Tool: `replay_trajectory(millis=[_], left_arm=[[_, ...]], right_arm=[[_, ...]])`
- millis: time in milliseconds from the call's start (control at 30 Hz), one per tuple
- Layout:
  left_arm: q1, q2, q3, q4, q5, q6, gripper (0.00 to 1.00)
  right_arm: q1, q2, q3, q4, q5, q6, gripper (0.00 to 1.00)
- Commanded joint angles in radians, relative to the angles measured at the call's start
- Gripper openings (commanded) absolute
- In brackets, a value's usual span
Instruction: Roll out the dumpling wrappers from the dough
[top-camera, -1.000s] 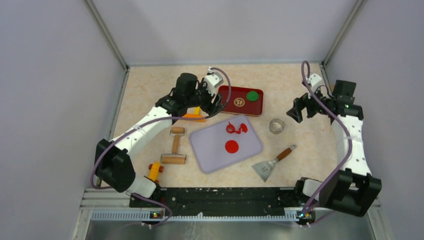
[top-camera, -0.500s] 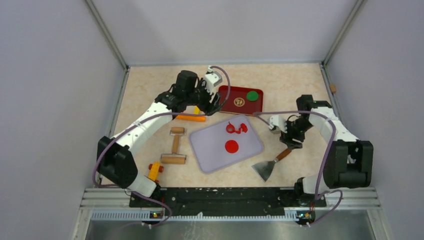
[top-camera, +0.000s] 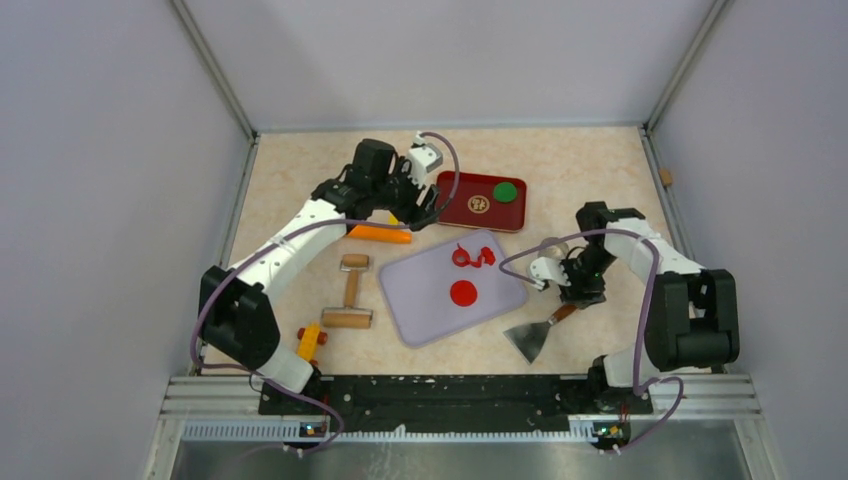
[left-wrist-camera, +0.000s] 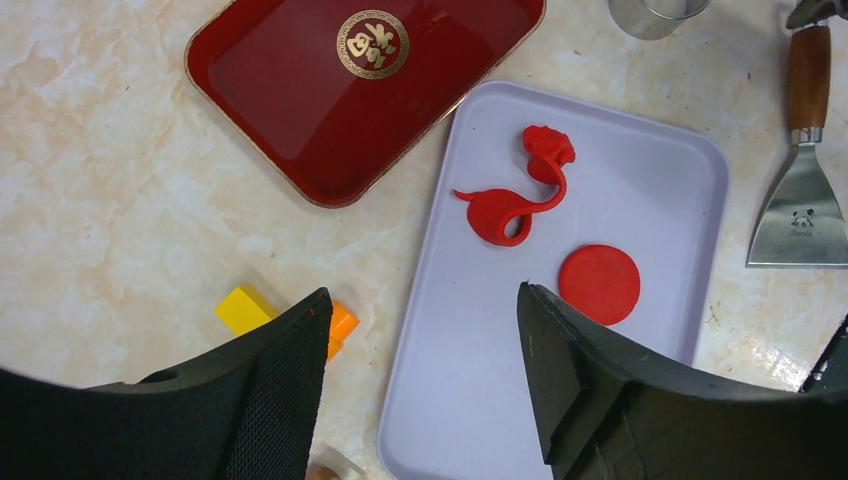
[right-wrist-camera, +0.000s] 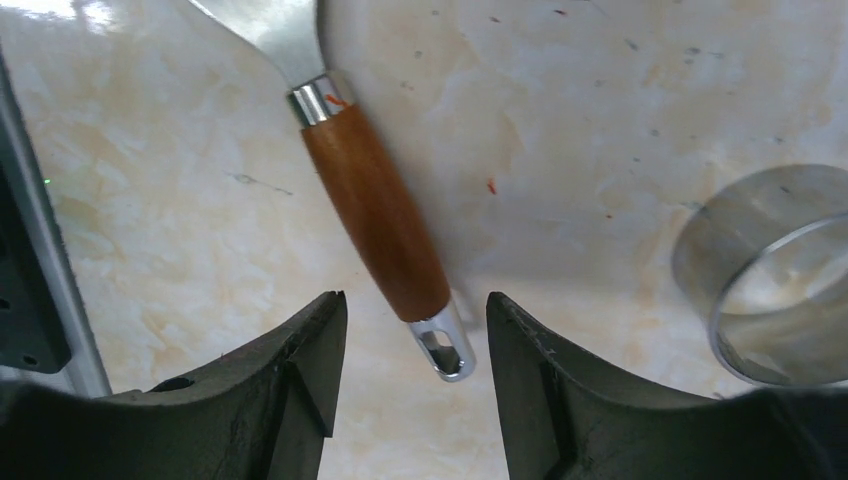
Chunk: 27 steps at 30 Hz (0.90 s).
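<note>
Where the top view began at its left side, a wooden rolling pin (top-camera: 349, 292) lay on the marbled table (top-camera: 590, 170), with a yellow and orange block (top-camera: 311, 342) below it toward the bottom edge. Up and to the right an orange bar (top-camera: 378, 234) lay flat, and the left gripper (left-wrist-camera: 422, 305) hung above the table beside it, its claw spread wide with nothing between the fingers. Just right of that, in the upper middle of the frame, sat a red tray (top-camera: 460, 207) with a green disc (top-camera: 506, 190) in its right end. Below the tray lay the lilac board (top-camera: 420, 310): the dough (top-camera: 472, 256), a curly red scrap, sat in its upper part, and the dumpling wrapper (top-camera: 462, 293), a neat red round, lay flat near its middle, apart from the scrap. Right of the board stood a metal ring (right-wrist-camera: 715, 250). Lower right lay a scraper (top-camera: 527, 340), blade toward the bottom edge. The right gripper (right-wrist-camera: 415, 305) was low over the table, its claw partly spread astride the end of the scraper's wooden handle (right-wrist-camera: 375, 210), a gap showing on each side, so it gripped nothing
</note>
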Motion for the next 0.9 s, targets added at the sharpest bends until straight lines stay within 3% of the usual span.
replay_trajectory(millis=[0, 400, 533, 633, 867], left_arm=[[0.013, -0.003, 0.038, 0.003, -0.025, 0.017, 0.72], [0.016, 0.015, 0.041, 0.017, -0.013, 0.015, 0.72], [0.017, 0.005, 0.017, 0.035, 0.020, 0.027, 0.70], [0.018, -0.002, -0.005, 0.043, 0.111, 0.059, 0.70], [0.013, -0.010, -0.049, 0.140, 0.342, 0.082, 0.69]], right_arm=[[0.015, -0.021, -0.032, -0.060, -0.005, -0.072, 0.55], [0.019, -0.009, -0.135, 0.141, -0.023, 0.040, 0.46], [0.020, -0.040, -0.169, 0.166, -0.020, 0.045, 0.34], [0.020, -0.115, -0.147, 0.100, -0.045, 0.043, 0.19], [0.017, -0.390, 0.017, -0.173, -0.145, -0.050, 0.00]])
